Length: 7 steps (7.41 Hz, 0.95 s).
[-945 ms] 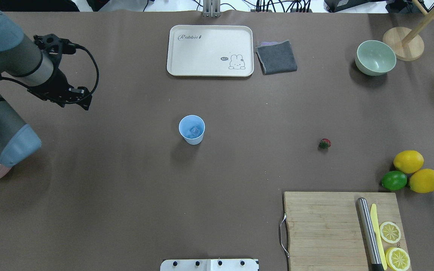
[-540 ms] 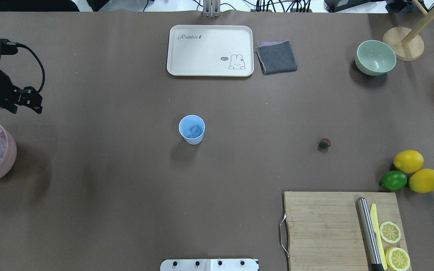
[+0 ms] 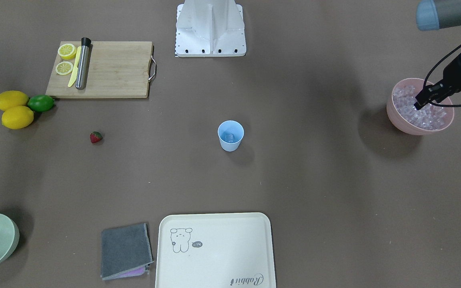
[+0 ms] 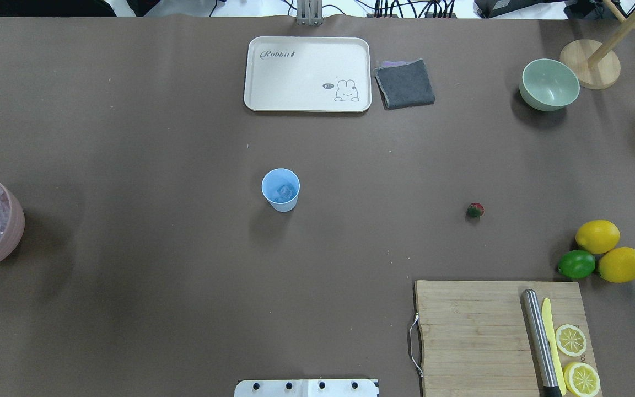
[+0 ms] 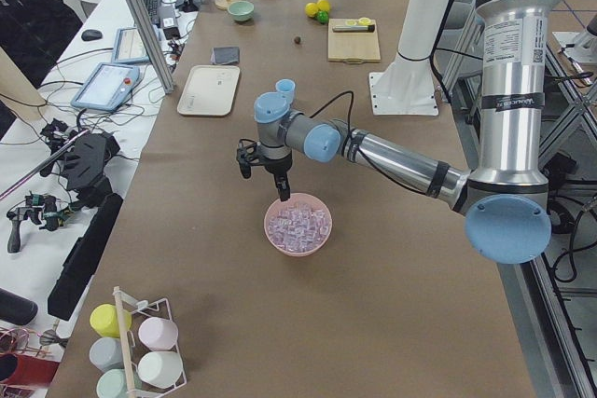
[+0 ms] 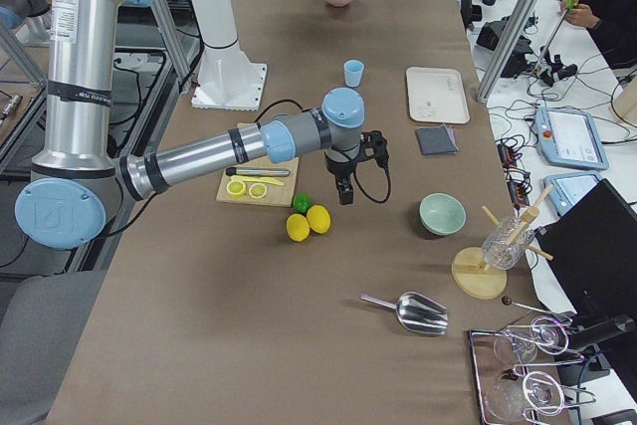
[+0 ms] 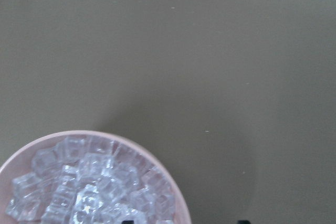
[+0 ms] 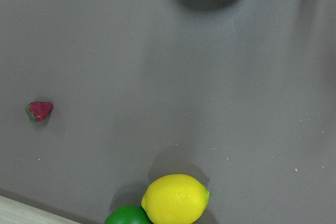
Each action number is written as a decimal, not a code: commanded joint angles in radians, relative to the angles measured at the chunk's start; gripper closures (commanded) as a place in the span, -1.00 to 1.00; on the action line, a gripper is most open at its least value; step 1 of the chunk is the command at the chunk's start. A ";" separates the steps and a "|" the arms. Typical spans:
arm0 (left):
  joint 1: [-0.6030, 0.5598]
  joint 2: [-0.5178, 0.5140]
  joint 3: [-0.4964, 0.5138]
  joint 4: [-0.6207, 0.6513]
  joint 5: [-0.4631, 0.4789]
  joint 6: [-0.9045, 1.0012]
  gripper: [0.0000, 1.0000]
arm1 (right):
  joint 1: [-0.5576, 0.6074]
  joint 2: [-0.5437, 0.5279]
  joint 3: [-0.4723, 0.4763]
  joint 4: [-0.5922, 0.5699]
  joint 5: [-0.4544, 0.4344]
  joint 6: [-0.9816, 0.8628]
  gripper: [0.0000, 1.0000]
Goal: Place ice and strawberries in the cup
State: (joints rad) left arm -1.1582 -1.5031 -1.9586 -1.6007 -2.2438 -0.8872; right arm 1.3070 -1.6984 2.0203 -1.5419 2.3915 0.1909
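While the left claw hangs just above the heaped ice in the pink bowl at the far end of the bench, its two tips, seen at the bottom edge of the left wrist view, stand apart with nothing between them; the step in hand looks like the fetching of more ice. The cup stands upright mid-bench, well apart from the bowl, with one clear piece lying inside it; the strawberry lies on the bare bench, well off to the cup's other side and short of the lemons. The next move probably calls for the claw to drop among the cubes, close on a single one without scattering its slippery neighbours, then carry it across to the cup; the strawberry is not yet dealt with. The right claw hangs above the bench near the lemons; it is wide apart, as the side view shows. The only clear writing is "Rabbit" on the cream tray, beside a drawn bunny; the little speech bubble is too small to read surely.
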 commanded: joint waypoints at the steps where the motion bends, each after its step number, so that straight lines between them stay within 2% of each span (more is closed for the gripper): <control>1: -0.001 0.055 -0.006 -0.083 0.003 -0.171 -0.45 | 0.000 0.000 0.006 0.000 0.000 0.004 -1.00; 3: 0.029 0.153 0.050 -0.369 0.004 -0.339 -0.45 | 0.001 -0.003 0.009 -0.001 0.000 0.008 -1.00; 4: 0.079 0.153 0.069 -0.418 0.015 -0.411 -0.45 | 0.000 -0.006 0.009 0.000 0.000 0.008 -1.00; 6: 0.091 0.158 0.063 -0.438 0.018 -0.478 -0.45 | 0.000 -0.007 0.009 -0.001 0.002 0.022 -1.00; 7: 0.121 0.162 0.050 -0.441 0.061 -0.540 -0.44 | 0.000 -0.007 0.015 -0.001 0.003 0.037 -1.00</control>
State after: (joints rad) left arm -1.0649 -1.3470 -1.8993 -2.0296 -2.2176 -1.3619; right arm 1.3071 -1.7052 2.0311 -1.5430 2.3928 0.2118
